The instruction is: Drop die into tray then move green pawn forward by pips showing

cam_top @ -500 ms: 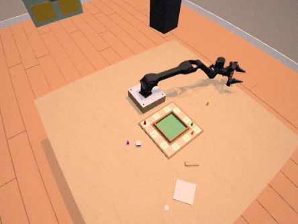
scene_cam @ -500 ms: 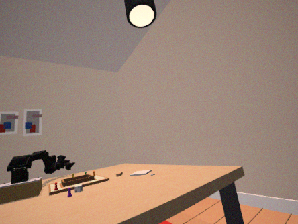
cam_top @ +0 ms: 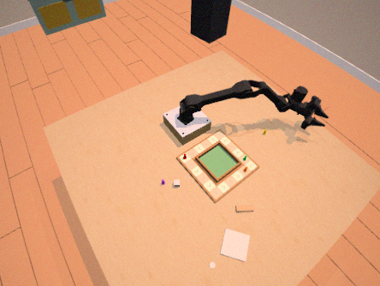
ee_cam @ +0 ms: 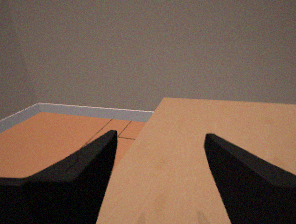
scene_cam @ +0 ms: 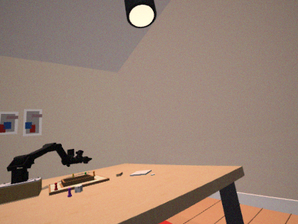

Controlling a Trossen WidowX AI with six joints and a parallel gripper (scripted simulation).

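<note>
The black arm (cam_top: 227,93) is reaching out to the right, away from its base, and it is hanging in the air over the bench (cam_top: 107,141). The jaws (cam_top: 316,115) are standing partly open, about halfway, and they are holding nothing. In the wrist view only the bare bench edge and the floor are showing between the two dark fingers.

The die (cam_top: 176,182) is sitting on the bench to the left of the game board (cam_top: 194,171), well apart from the jaws. A purple pawn (cam_top: 163,181) is standing just beside the die. The green pawn (cam_top: 245,157) is standing on the right side of the board, with an orange pawn (cam_top: 246,169) near it. A red pawn (cam_top: 185,157) is standing on the left side. The green tray (cam_top: 218,162) is lying in the middle of the board. A yellow pawn (cam_top: 264,132) is standing alone on the bench, near the arm's shadow.
</note>
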